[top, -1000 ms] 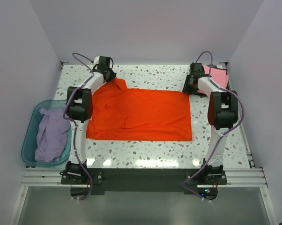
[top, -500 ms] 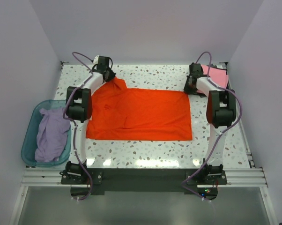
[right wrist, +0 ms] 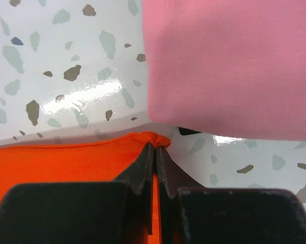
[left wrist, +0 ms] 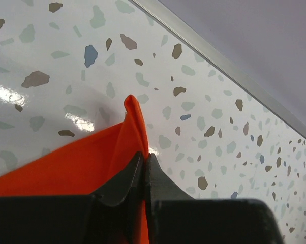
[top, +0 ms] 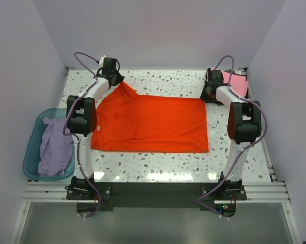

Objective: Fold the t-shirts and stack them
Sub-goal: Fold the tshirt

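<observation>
Progress looks like roughly a third, judging from how the cloth lies. The pink t-shirt [right wrist: 229,66] sits at the far right corner of the speckled white worktop [top: 168,84] as a flat, straight-edged patch, so it appears to be folded and set down as the base of the stack, though the arm hides part of it from above.

The bright orange-red t-shirt [top: 150,124] lies spread open across the middle of the worktop, flat and not yet folded. The left tool [left wrist: 144,158] has its fingers closed on the shirt's far left corner, and a small peak of cloth stands up past the tips. The right tool [right wrist: 154,150] is likewise pinched on the far right corner, with the hem bunched between its fingers just beside the pink shirt's edge. With both far corners gripped, the step in hand is probably the first fold, bringing the far edge toward the near one.

The pale lavender t-shirt [top: 56,145] is crumpled in the translucent teal plastic basin [top: 29,152] off the left side of the worktop, well away from both tools. It has yet to be taken out, spread, folded and stacked.
</observation>
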{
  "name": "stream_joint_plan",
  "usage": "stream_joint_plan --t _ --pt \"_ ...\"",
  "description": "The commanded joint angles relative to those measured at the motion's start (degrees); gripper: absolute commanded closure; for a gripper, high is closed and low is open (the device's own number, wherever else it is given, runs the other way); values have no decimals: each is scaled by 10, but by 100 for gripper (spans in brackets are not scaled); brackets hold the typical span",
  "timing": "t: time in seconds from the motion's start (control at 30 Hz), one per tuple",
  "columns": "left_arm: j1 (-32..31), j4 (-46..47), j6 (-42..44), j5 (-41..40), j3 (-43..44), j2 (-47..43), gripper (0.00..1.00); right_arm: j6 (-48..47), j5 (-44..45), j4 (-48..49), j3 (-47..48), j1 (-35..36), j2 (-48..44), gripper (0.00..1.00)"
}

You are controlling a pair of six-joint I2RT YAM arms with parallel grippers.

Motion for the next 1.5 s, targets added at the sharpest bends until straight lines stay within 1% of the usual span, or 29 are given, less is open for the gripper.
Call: stream_joint_plan --t 0.0,0.27,0.43,0.5,0.67,0.9,1.13,1.47 --pt "5 35 16 -3 -22 -61 95 11 -3 49 -17 0 -58 100" --pt "0 41 8 -26 -126 -142 96 18 -12 66 -72 0 -117 100" --pt "-18 35 -2 -62 -202 -205 98 22 -9 67 -114 0 -154 100" --pt "-29 26 -12 -80 -223 -222 100 25 -4 62 -128 0 -169 100" --pt "-47 7 -42 -111 -301 -283 100 31 2 50 -162 0 -202 100" --pt "-60 9 -72 -146 -410 -378 100 42 12 33 -207 -1 -240 100" --pt "-62 9 -85 -158 -478 -447 100 54 23 23 -239 -1 -263 100" --pt "-62 22 -93 -154 -561 -533 100 63 9 39 -289 -1 -303 100"
